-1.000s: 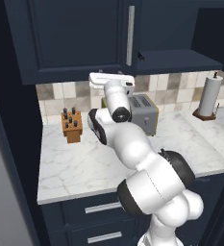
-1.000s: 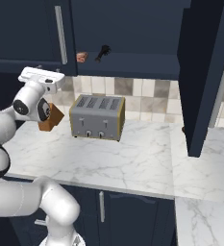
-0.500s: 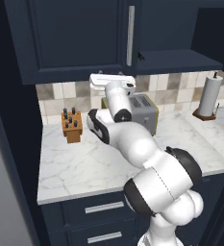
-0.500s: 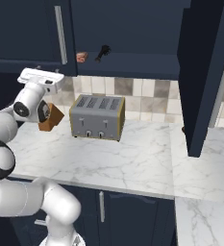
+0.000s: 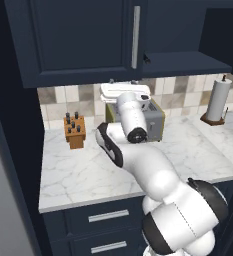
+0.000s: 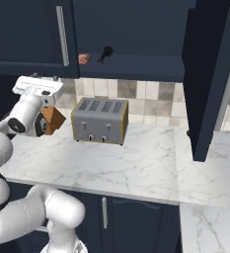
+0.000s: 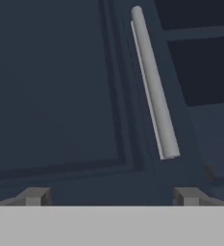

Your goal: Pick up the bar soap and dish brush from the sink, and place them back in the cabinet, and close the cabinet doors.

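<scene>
A: From the left base camera, what sits around the claw?

B: The white arm's hand points up under the dark navy wall cabinet (image 5: 78,45); the closed left door's long silver bar handle (image 5: 135,36) hangs right above it. Behind the hand stands the boxy silver toaster (image 5: 155,120), to its left the wooden knife block (image 5: 74,132), far to its right the paper towel roll on its stand (image 5: 217,99).

A: And the right base camera?

B: The reddish-orange bar soap (image 6: 84,59) and the small black dish brush (image 6: 105,53) lie side by side on the navy inner shelf, above and to the right of the hand. The open right cabinet door (image 6: 210,74) juts out over the white marble counter (image 6: 131,163).

A: The hand camera?

B: The claw (image 7: 111,196) is released, its two tips wide apart with nothing between them, facing the closed door panel; the bar handle runs slantwise above the right tip.
</scene>
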### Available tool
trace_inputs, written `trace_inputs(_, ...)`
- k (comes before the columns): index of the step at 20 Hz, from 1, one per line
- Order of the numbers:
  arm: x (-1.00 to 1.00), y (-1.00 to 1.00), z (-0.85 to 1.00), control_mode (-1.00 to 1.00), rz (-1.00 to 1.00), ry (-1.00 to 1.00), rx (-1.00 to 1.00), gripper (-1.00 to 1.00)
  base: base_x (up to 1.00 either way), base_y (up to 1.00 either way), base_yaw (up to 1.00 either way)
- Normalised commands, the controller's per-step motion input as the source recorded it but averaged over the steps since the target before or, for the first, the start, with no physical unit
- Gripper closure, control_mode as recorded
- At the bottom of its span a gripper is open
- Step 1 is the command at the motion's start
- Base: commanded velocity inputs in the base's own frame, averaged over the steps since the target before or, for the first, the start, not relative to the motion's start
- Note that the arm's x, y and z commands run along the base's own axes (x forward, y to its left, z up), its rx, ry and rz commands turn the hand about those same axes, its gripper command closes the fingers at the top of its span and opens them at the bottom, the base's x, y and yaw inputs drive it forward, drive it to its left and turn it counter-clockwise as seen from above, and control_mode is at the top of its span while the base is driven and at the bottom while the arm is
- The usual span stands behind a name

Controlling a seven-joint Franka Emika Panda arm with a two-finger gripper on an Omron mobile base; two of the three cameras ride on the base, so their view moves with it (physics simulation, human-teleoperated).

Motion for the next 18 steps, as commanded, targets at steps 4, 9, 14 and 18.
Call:
trace_inputs(4, -0.62, -0.26, 0.42, -1.00, 0.00, 0.00, 0.00, -1.00, 0.00, 0.00, 0.00)
trace_inputs(9, -0.58, -0.18, 0.43, -1.00, 0.00, 0.06, 0.00, -1.00, 0.00, 0.00, 0.00)
trace_inputs(14, -0.58, -0.14, 0.24, -1.00, 0.00, 0.06, -0.01, -1.00, 0.00, 0.00, 0.00)
trace_inputs(18, -0.54, -0.15, 0.09, -1.00, 0.00, 0.06, -0.02, -1.00, 0.00, 0.00, 0.00)
